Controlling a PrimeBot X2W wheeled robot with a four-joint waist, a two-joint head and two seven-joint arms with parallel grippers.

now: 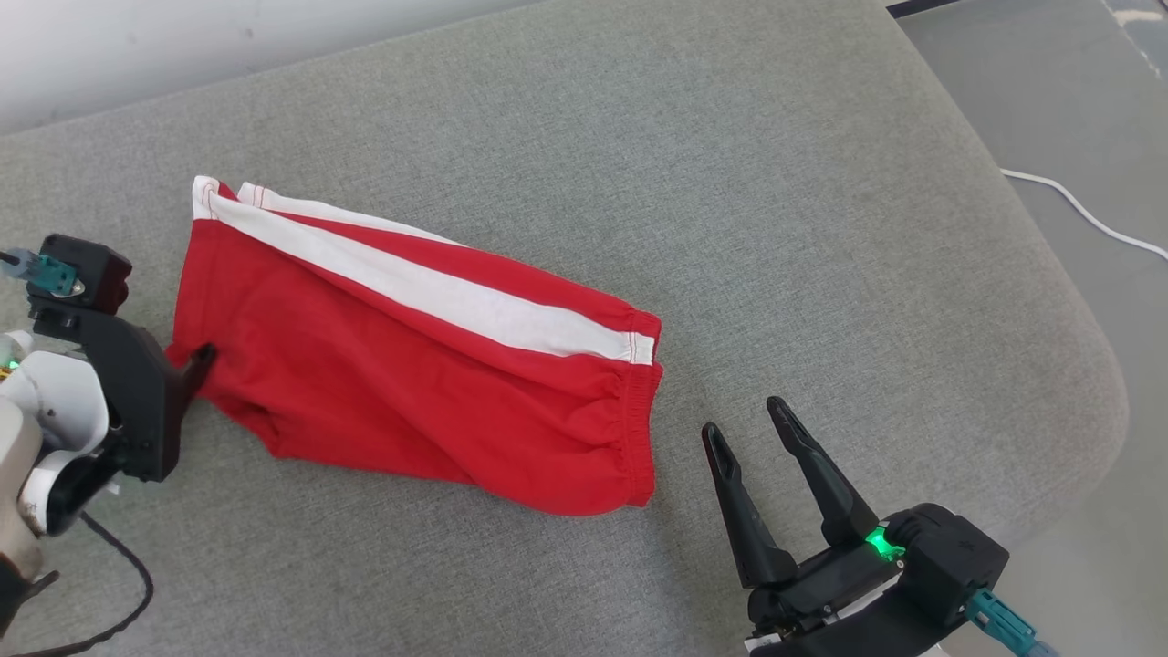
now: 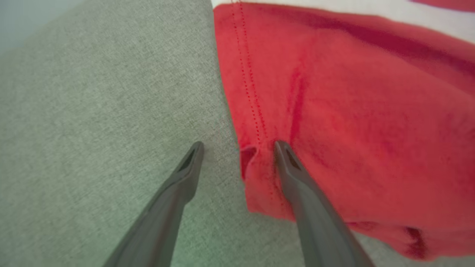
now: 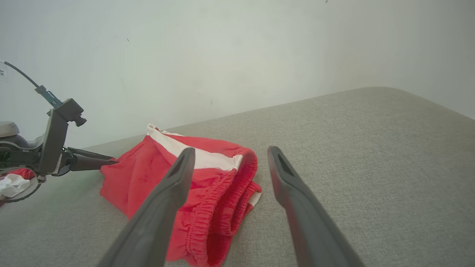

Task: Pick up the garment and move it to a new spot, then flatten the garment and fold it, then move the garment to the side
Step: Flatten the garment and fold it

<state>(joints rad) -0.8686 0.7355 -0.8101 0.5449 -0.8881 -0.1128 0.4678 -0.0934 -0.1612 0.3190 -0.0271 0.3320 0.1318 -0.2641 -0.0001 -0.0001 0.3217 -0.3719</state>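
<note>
Garment (image 1: 411,383) looks soft, light and limp: take it at hem (image 2: 241,111) and elastic waistband (image 1: 639,429). Your left gripper (image 2: 239,146) straddles the hem, jaws apart; right gripper (image 1: 741,415) likewise spread, empty.

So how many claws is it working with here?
2. The left claw stands open at the hem end of the red shorts, straddling the cloth's edge. The right claw is open just off the waistband end, not touching it.

- Red shorts (image 1: 411,383) with a white side stripe lie flat on a grey cushion (image 1: 821,228).
- Left gripper (image 1: 199,360) touches their leg hem.
- Right gripper (image 1: 744,415), fingers spread, sits near the waistband, holding nothing.
- A white cable (image 1: 1086,214) crosses the floor.
</note>
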